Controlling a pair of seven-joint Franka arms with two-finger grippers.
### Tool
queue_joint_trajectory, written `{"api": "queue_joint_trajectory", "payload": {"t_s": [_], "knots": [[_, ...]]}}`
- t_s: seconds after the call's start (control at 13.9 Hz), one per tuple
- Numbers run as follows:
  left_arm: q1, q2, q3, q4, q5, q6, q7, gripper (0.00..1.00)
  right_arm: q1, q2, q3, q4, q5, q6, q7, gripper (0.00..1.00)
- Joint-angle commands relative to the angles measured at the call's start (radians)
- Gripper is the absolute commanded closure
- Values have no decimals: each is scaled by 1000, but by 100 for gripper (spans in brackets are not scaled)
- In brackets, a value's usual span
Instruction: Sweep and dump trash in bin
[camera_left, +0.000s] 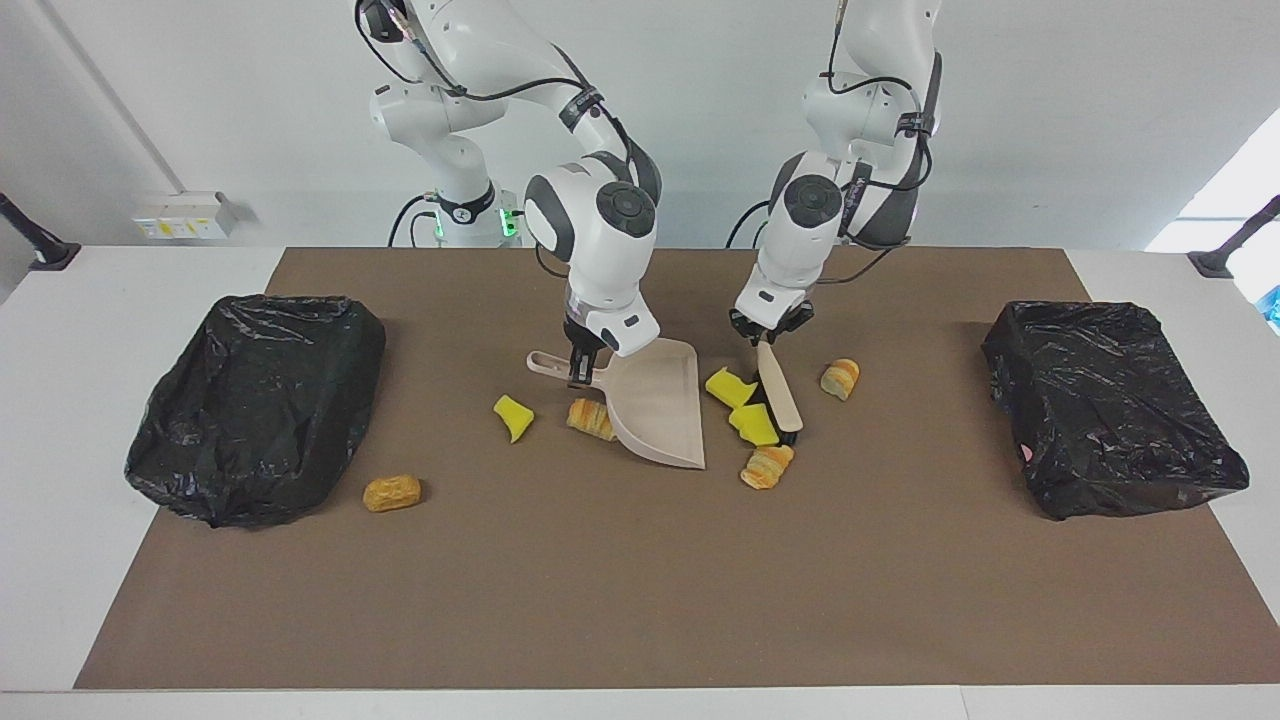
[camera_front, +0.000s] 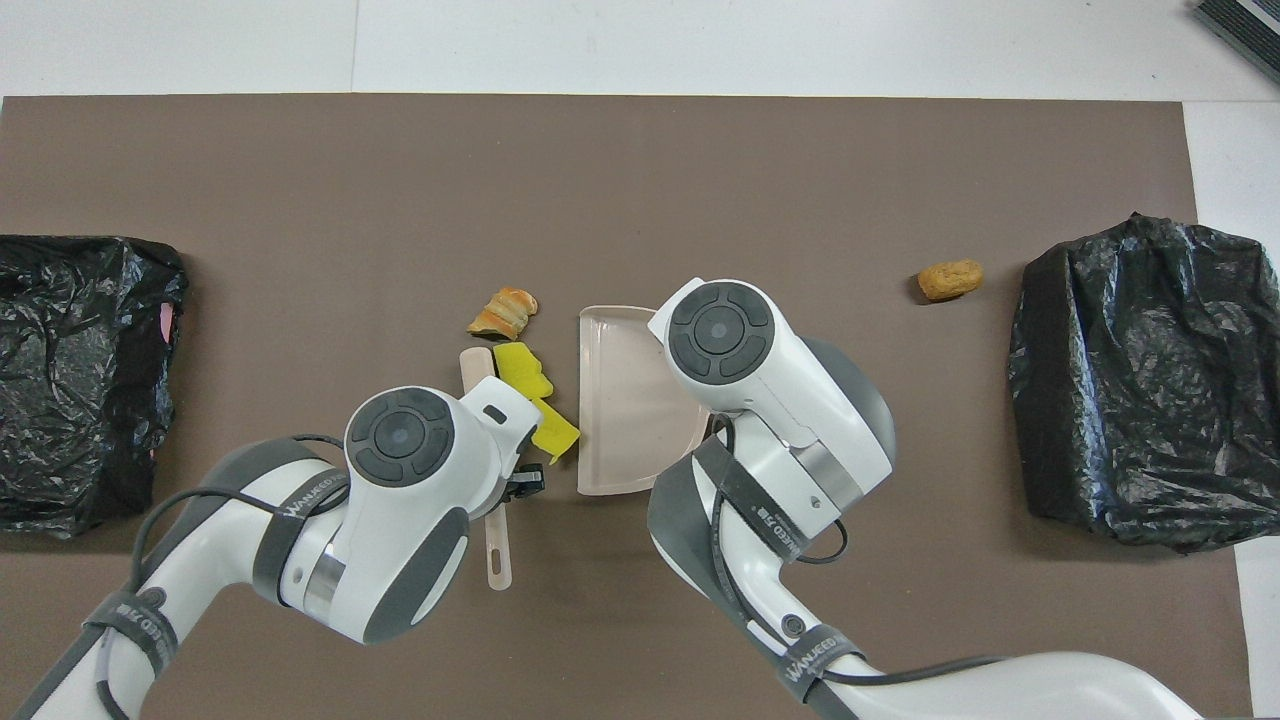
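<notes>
I am running the sweep with both arms in the middle of the desk. My left claw is clamped on the handle of the brush, and the bristles are pressing two yellow sponge wedges toward the open mouth of the dustpan. My right claw is gripping the dustpan by its handle, with the pan's lip resting on the brown mat.

The two wedges are sitting just beside the pan's lip, not yet inside. One croissant piece is lying near the brush tip, farther from the robots and slipping past the stroke; another pastry is lying beside the brush on the side toward the left arm's end, outside its path. A third pastry and a yellow wedge are lying beside the dustpan on its closed side, toward the right arm's end. The bun is well apart, near the black bin bag at that end; a second bin bag is lying at the left arm's end.

To do this well, I am thinking: keep the pan lip flat on the mat so nothing slides under, keep the bristles square to the mouth, push slowly until both wedges are over the lip, then come back for the strays.
</notes>
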Motion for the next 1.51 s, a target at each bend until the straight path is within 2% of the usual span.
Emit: {"api": "queue_joint_trajectory", "payload": {"t_s": [0.0, 0.14, 0.29, 0.57, 0.72, 0.93, 1.15, 1.44], "knots": [[-9, -51, 22, 47, -52, -108, -24, 100, -13, -1, 9, -20, -1, 34, -30, 100], [82, -92, 28, 90, -85, -217, -25, 100, -16, -1, 9, -20, 6, 34, -32, 100], [150, -120, 30, 70, -86, -278, -36, 100, -17, -1, 9, -21, 6, 34, -32, 100], [253, -241, 30, -141, -85, -253, -70, 100, -19, -1, 9, -21, 6, 34, -32, 100], [266, -251, 30, -211, -85, -184, -70, 100, -19, -1, 9, -23, 6, 34, -30, 100], [244, -228, 27, -243, -85, -75, -81, 100, -19, -1, 9, -23, 6, 34, -30, 100], [151, -201, 24, -238, -91, 25, -70, 100, -17, -1, 9, -23, 6, 33, -24, 100], [17, -160, 24, -202, -183, 158, -68, 100, -14, -2, 9, -21, 6, 33, -20, 100]]}}
